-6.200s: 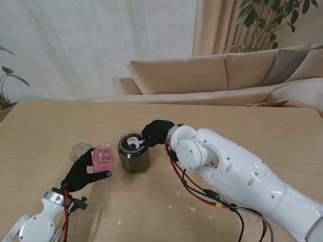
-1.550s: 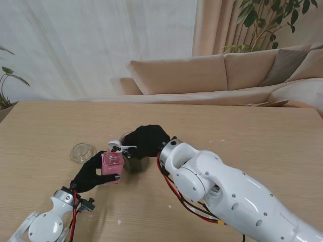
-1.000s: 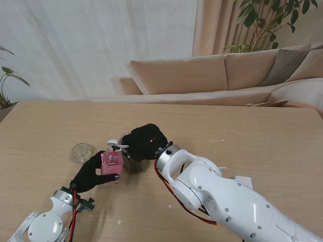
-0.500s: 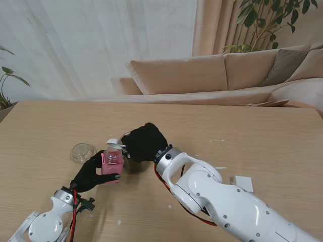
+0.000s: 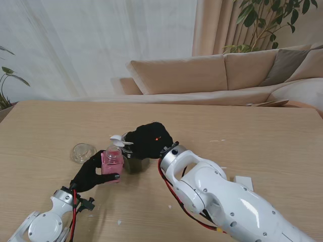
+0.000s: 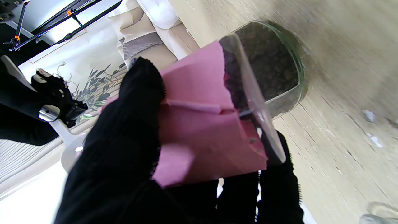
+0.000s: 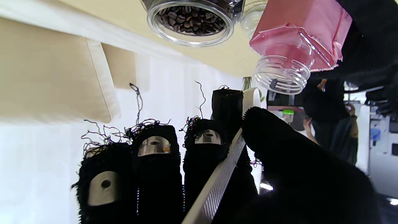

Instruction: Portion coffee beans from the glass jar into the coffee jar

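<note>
Near the middle of the bench [image 5: 262, 136], the left hand [image 5: 91, 174] grips the small pink-labelled coffee jar [image 5: 112, 161], fingers wrapped round its sides and its open mouth facing up. In the left wrist view the same jar [image 6: 205, 124] fills the frame, black-gloved fingers [image 6: 124, 130] pressed against the pink label. Just to its right stands the glass jar [image 5: 135, 160], dark with coffee beans [image 7: 189, 19]; the two jars sit side by side, close enough that I cannot tell whether they touch. The right hand [image 5: 146, 141] hovers over the glass jar and pinches a white spoon [image 5: 119, 139], whose bowl reaches left to hang above the coffee jar's mouth. The right wrist view shows the spoon's ribbed handle [image 7: 217, 180] clamped between thumb and fingers. A clear glass lid [image 5: 83, 151] lies on the bench farther left, apart from both jars.
</note>
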